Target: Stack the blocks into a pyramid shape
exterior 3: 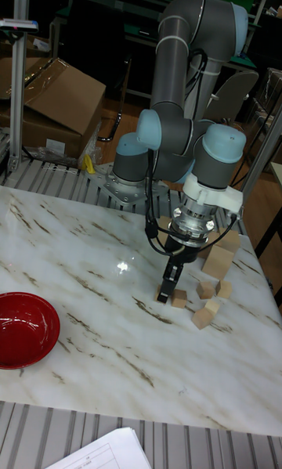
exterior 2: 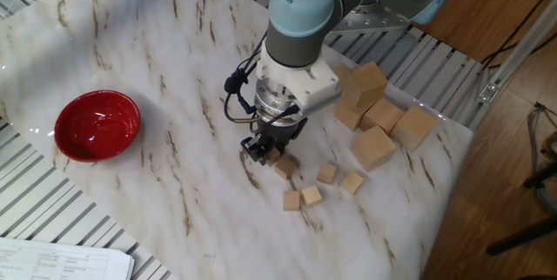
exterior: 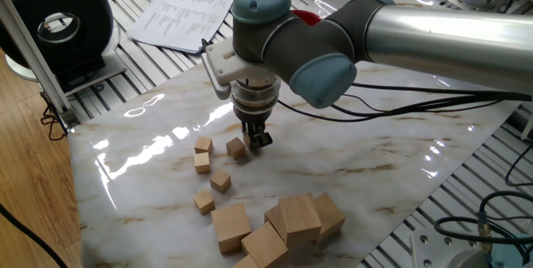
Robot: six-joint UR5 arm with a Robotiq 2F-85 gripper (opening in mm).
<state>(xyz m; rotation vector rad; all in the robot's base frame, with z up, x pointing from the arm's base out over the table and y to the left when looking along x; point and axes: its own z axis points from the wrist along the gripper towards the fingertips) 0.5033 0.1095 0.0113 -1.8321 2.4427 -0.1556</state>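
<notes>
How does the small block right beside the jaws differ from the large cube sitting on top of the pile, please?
The small block is far smaller than the large cube. The small block rests directly on the marble table, while the large cube sits raised on other large cubes. The small block lies next to the gripper; the large cube is well away from it. Both are plain light wood.

Six small wooden cubes [exterior: 220, 181] are counted on the marble table [exterior: 375, 160] — five lying in the open, and a sixth partly seen at the tips of the gripper [exterior 2: 261, 151]. At least five much larger wooden cubes [exterior 2: 373, 148] are counted in a cluster — more may be hidden. One red bowl [exterior 2: 97, 124] and one robot arm [exterior: 416, 27] are seen.
</notes>
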